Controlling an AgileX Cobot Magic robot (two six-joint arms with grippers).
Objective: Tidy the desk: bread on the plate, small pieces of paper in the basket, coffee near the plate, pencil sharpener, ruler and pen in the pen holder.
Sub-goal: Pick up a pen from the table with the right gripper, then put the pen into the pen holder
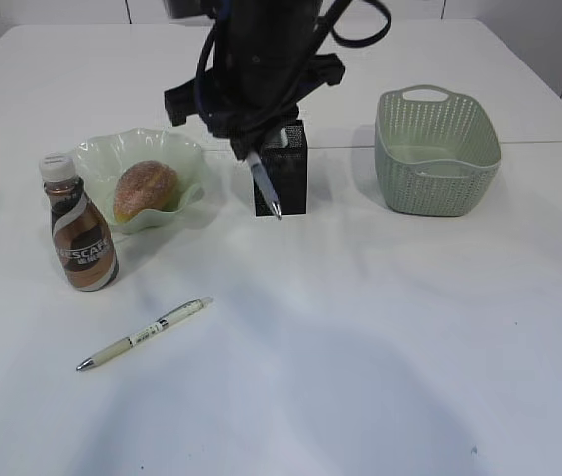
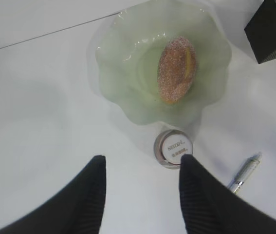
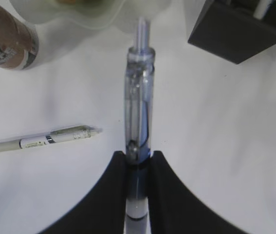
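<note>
Coffee (image 1: 79, 238) label reads "NESCAFÉ", its cap "NESCAFÉ"; print on the desk (image 1: 360, 337) pen (image 1: 142, 334) is unreadable. Right claw (image 3: 138, 165) pinches a clear pen (image 3: 138, 117); left claw (image 2: 142, 168) gapes empty

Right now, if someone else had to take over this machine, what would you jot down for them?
Right gripper: jaws shut on a clear blue pen, hanging by the black mesh pen holder.
Left gripper: jaws open, holding nothing, above the coffee bottle.
Done: bread on the green plate; coffee beside the plate.
Left: drop the held pen into the holder; a pale pen lies on the desk.
Basket at the right; its contents can't be seen.
</note>
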